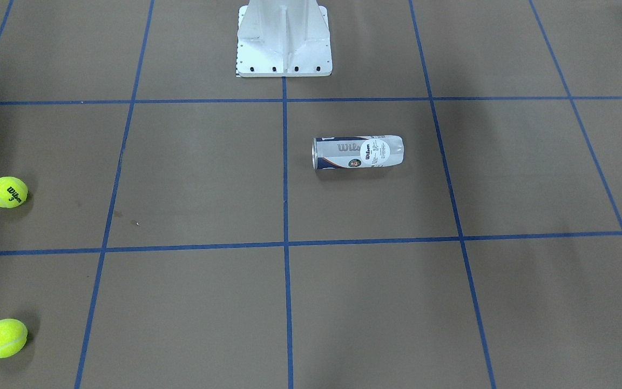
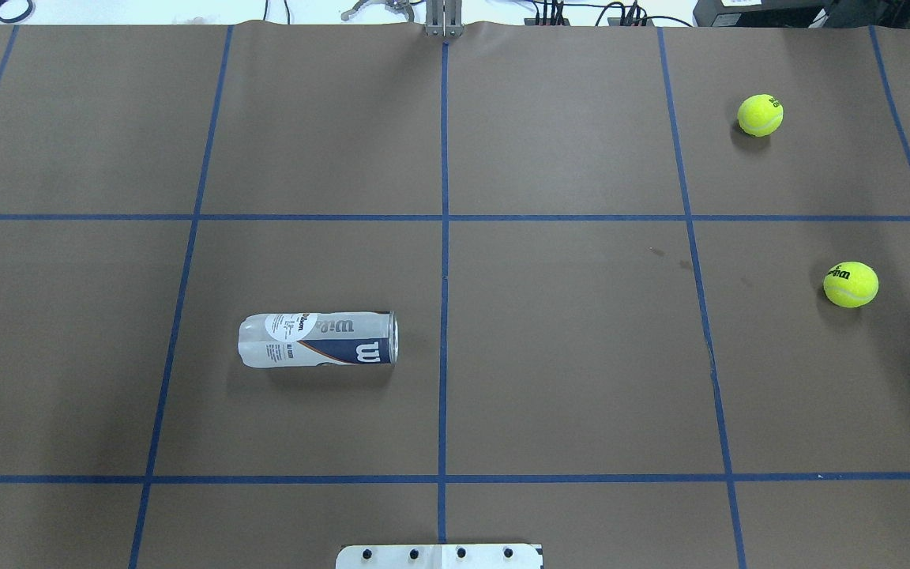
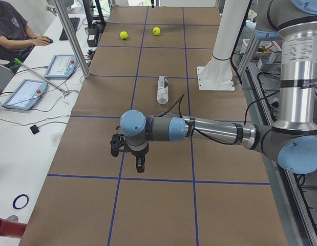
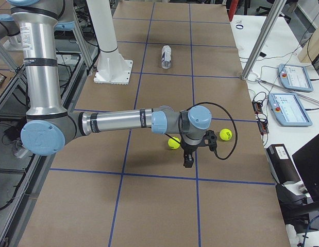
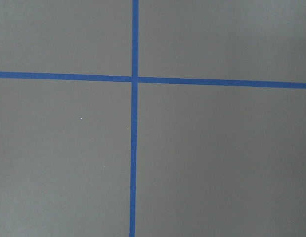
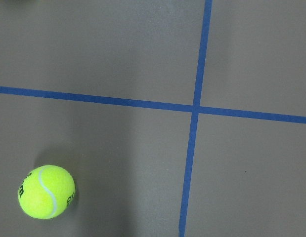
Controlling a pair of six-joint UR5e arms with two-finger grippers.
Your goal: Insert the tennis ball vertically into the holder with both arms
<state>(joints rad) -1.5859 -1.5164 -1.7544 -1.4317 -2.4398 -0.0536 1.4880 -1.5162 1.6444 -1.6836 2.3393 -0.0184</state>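
The holder (image 1: pixel 357 152), a clear can with a navy-and-white Wilson label, lies on its side on the brown table; it also shows in the overhead view (image 2: pixel 318 340). Two yellow tennis balls (image 2: pixel 760 115) (image 2: pixel 851 284) rest apart on my right side of the table. One ball (image 6: pixel 46 191) shows at the lower left of the right wrist view. My left gripper (image 3: pixel 140 166) hangs over bare table, far from the holder (image 3: pixel 163 89). My right gripper (image 4: pixel 188 163) hangs close to the two balls (image 4: pixel 173 143) (image 4: pixel 225 134). I cannot tell whether either is open or shut.
The white pedestal base (image 1: pixel 284 40) stands at the robot's edge of the table. Blue tape lines (image 5: pixel 134 79) mark a grid on the brown surface. A person (image 3: pixel 9 31) and control tablets (image 3: pixel 60 65) are beside the table's far edge.
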